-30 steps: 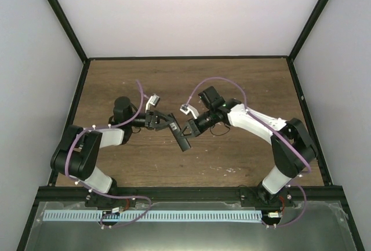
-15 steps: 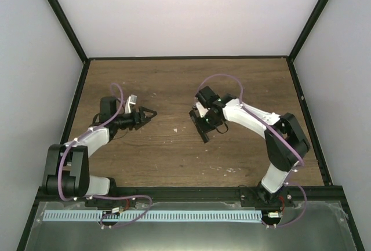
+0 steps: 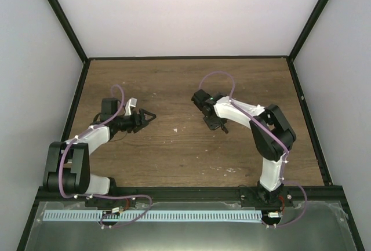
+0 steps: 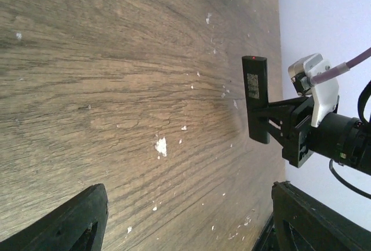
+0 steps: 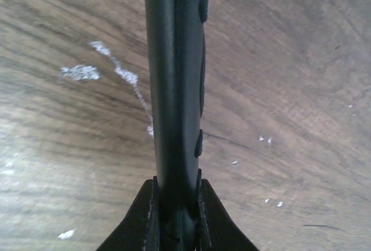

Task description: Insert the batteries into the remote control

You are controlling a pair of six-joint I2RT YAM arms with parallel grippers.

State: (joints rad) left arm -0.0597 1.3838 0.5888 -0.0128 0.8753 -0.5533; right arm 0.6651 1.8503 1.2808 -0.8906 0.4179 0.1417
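One end pinch: right fingers (image 5: 142,223) clenched on slim black plastic remote bar (image 5: 174,83), left fingers (image 4: 75,222) released; risks pivoting under pressing.

legible text: none | remote control (image 4: 255,95): small grey label; print too blurred to read

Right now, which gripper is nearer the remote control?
Right. The right gripper is shut on the remote control; the left gripper hangs open, well apart from it.
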